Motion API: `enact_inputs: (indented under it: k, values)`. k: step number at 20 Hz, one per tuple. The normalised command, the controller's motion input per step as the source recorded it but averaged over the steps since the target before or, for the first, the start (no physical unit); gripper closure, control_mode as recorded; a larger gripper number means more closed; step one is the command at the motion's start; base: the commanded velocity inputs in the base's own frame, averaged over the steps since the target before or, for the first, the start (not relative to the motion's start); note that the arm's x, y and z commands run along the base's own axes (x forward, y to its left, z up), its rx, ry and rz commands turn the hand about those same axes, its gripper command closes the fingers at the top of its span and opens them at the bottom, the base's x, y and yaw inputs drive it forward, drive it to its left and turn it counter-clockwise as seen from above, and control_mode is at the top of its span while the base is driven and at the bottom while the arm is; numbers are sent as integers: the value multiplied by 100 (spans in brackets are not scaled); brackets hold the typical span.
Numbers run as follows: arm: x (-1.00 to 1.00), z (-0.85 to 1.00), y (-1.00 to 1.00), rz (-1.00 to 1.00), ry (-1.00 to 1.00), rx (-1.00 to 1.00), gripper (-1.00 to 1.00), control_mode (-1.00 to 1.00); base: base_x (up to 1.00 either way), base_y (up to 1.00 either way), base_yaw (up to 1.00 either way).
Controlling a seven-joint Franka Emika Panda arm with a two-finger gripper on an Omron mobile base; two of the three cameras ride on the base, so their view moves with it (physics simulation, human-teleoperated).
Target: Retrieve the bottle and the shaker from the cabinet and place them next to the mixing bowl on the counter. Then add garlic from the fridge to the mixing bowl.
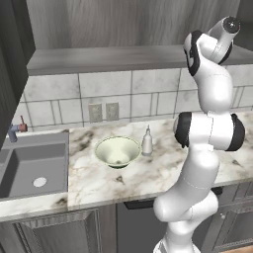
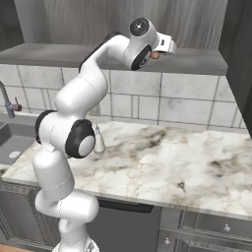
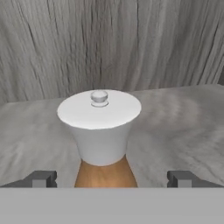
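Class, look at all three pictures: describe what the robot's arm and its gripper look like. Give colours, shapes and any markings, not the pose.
The arm is made of glossy white, rounded tube-like segments with bulging joints ringed by black bands. One joint end carries a round dark cap with a pale centre. No cables or lettering are visible. The gripper has two small, blocky dark grey finger tips.

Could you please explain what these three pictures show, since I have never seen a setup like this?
A white jointed robot arm stands at a simulated kitchen's white marble counter. Two pictures come from cameras behind it, left and right; the third looks along its hand. On the counter sit a wide pale cream-green mixing bowl and, beside it, a slim white bottle with a pointed nozzle. The arm reaches up into the grey wooden cabinet, where its open fingers flank a small orange-brown shaker with a whitish cap. Nothing is held yet.
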Motion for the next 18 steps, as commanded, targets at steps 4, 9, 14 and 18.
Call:
enact_inputs:
  k: [4,9,14,18]
  values:
    - [13,-2,0,0,0,0,-100,-100,0,0,0]
    - [0,0,0,0,0,0,-100,-100,0,0,0]
    - [10,-5,0,0,0,0,-100,-100,0,0,0]
    - [1,0,0,0,0,0,-100,-100,0,0,0]
